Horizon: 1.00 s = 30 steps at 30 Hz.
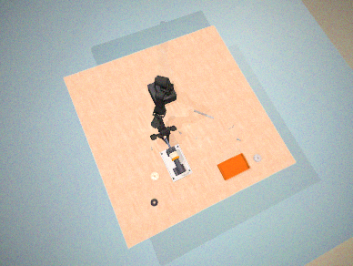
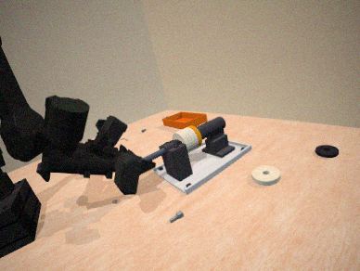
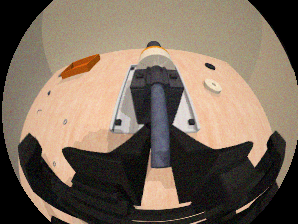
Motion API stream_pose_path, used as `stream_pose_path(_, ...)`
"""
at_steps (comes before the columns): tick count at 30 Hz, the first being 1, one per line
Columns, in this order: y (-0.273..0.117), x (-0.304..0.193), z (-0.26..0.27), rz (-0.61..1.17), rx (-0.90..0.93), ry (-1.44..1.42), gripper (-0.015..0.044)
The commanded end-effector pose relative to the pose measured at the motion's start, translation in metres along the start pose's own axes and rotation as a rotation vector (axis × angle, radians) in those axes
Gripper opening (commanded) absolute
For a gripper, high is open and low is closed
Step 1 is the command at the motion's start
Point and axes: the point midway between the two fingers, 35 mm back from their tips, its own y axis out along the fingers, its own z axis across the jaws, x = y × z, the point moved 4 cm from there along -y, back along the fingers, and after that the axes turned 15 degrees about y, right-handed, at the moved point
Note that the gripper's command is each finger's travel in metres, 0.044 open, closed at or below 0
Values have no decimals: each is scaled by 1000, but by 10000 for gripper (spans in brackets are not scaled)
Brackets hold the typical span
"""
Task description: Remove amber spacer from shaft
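My gripper [image 1: 167, 142] [image 2: 141, 161] [image 3: 157, 127] is shut on the free end of the blue-grey shaft [image 2: 155, 155] [image 3: 160, 120]. The shaft runs through the dark near bracket [image 2: 178, 160] [image 3: 142, 95] toward the big dark housing block [image 1: 179, 168] [image 2: 212, 127]. The amber spacer [image 1: 176, 158] [image 2: 199, 135] is up on the shaft line, close against the housing. Cream-white spacers [image 1: 173, 154] [image 2: 186, 137] [image 3: 154, 60] sit between it and the near bracket. The shaft inside the spacers is hidden.
The white base plate [image 2: 199, 175] [image 3: 119, 107] carries both blocks. An orange tray [image 1: 234, 167] [image 2: 185, 121] [image 3: 81, 66] stands to one side. A cream disc [image 1: 152, 178] [image 2: 265, 178] and a black ring [image 1: 151, 203] [image 2: 320, 151] lie on the other side. A small bolt [image 2: 176, 216] lies near the plate.
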Motion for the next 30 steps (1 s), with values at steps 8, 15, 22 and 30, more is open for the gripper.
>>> stream_pose_path(8, -1, -1, 0, 0, 3, -3, 0)
stream_pose_path(15, -2, -1, 0, 0, 3, -3, 0)
stream_pose_path(22, -2, -1, 0, 0, 3, -3, 0)
stream_pose_path(30, -3, -2, 0, 0, 3, -3, 0)
